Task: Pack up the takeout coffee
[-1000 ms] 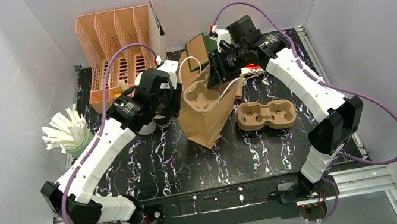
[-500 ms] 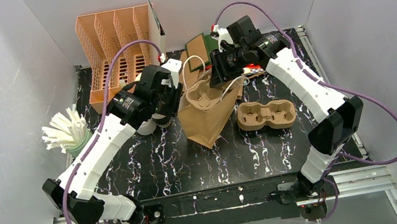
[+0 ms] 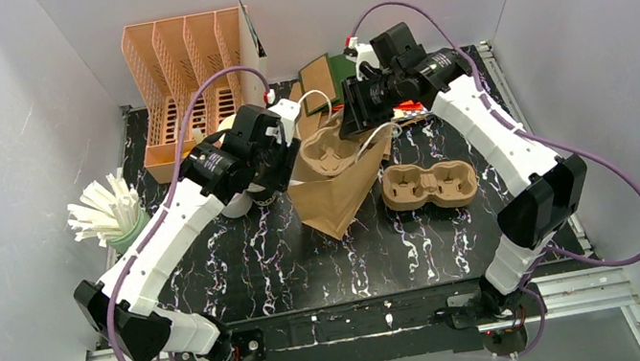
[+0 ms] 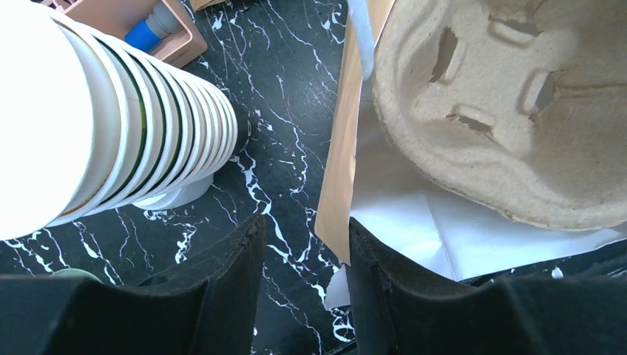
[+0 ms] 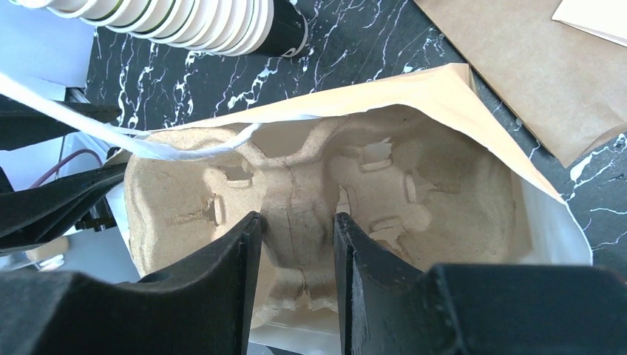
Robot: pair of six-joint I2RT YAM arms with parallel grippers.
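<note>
No capped coffee cup shows in any view. A brown paper bag (image 3: 330, 206) stands open mid-table with a pulp cup carrier (image 3: 323, 151) partly inside it. My right gripper (image 3: 349, 127) is shut on the carrier's middle ridge (image 5: 297, 211), above the bag's mouth (image 5: 444, 85). My left gripper (image 3: 282, 162) is at the bag's left side. Its fingers (image 4: 222, 274) are apart, with the bag's left wall edge (image 4: 339, 192) between them, against the right finger. The carrier (image 4: 503, 111) shows above that wall.
A tall stack of lidless cups (image 4: 111, 126) stands just left of the bag, under my left arm (image 3: 237, 203). A second carrier (image 3: 428, 185) lies right of the bag. An orange rack (image 3: 183, 76) is at the back left, straws (image 3: 108, 214) at the left edge.
My left gripper has barely moved, still at the bag's left edge. The right gripper still holds the carrier in the bag's mouth, barely shifted.
</note>
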